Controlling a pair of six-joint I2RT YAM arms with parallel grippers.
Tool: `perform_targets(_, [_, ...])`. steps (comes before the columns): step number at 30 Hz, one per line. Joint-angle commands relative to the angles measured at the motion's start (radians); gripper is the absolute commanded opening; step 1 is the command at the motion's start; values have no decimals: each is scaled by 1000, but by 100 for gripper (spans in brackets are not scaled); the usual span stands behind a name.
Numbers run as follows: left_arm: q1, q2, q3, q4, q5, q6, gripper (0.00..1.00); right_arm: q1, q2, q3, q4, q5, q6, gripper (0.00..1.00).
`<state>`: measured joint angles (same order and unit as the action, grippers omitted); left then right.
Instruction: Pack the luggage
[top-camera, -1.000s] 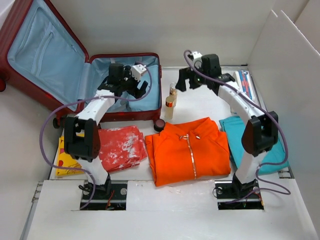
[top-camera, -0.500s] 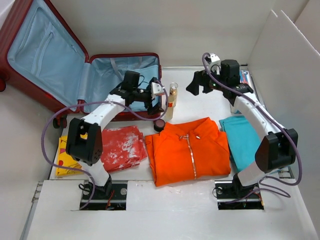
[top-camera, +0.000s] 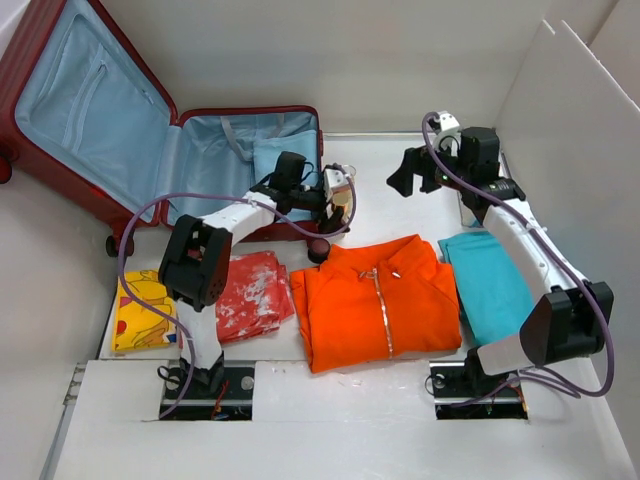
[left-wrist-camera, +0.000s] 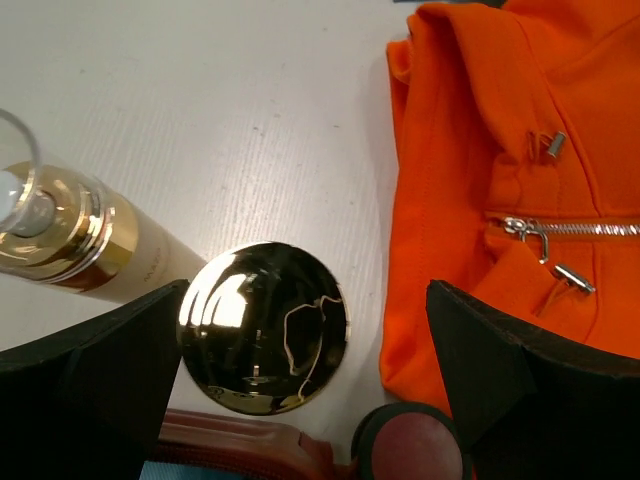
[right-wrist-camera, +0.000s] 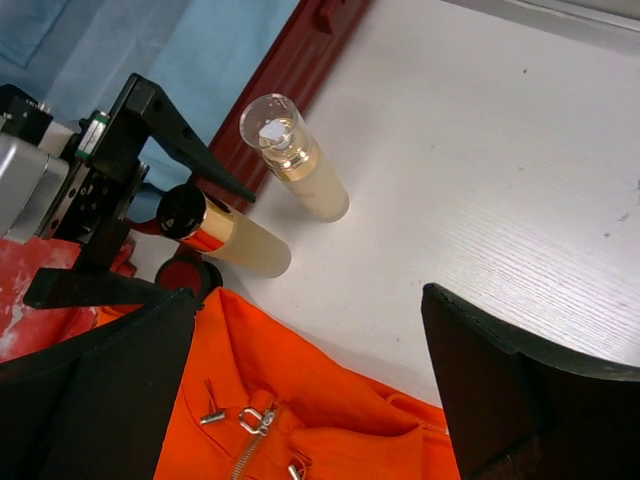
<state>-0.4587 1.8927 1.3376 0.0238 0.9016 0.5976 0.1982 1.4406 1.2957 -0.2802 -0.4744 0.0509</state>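
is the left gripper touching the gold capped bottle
Cannot tell. Left wrist view shows the open left gripper straddling the gold capped bottle; one finger's edge meets the cap's outline.

Twin white-and-black arms trailing purple cables.
The left arm (top-camera: 228, 215) and right arm (top-camera: 525, 240) have white links between blocky black joints, on black base plates (top-camera: 235, 392) at the frame's bottom; purple cables (top-camera: 122, 258) loop alongside. A small white box (top-camera: 447, 125) tops each wrist. The left tool (left-wrist-camera: 307, 285) and right tool (right-wrist-camera: 308, 295) carry matte black wedge fingers (left-wrist-camera: 90, 370).
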Motion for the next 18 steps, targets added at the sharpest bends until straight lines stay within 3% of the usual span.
perform_targets(1, [8, 9, 12, 142, -39, -133, 100, -9, -42, 4, 4, -4, -42, 98])
perform_targets(3, [8, 19, 12, 168, -50, -156, 96, -9, -51, 4, -5, -4, -42, 98])
perform_targets(7, [8, 46, 12, 188, -59, -156, 70, -19, -60, 4, -16, 5, -42, 98])
perform_targets(11, [8, 66, 21, 217, -10, -191, 34, -28, -80, 4, -25, 25, -42, 98])
perform_targets(12, [8, 66, 21, 217, 3, -202, 16, -28, -80, 4, -36, 34, -51, 98])
perform_targets(14, [8, 66, 43, 202, 13, -211, 1, -28, -80, 4, -46, 34, -51, 98])
perform_targets(18, [8, 55, 122, 5, 81, -161, 0, -28, -89, 4, -47, 34, -51, 98])
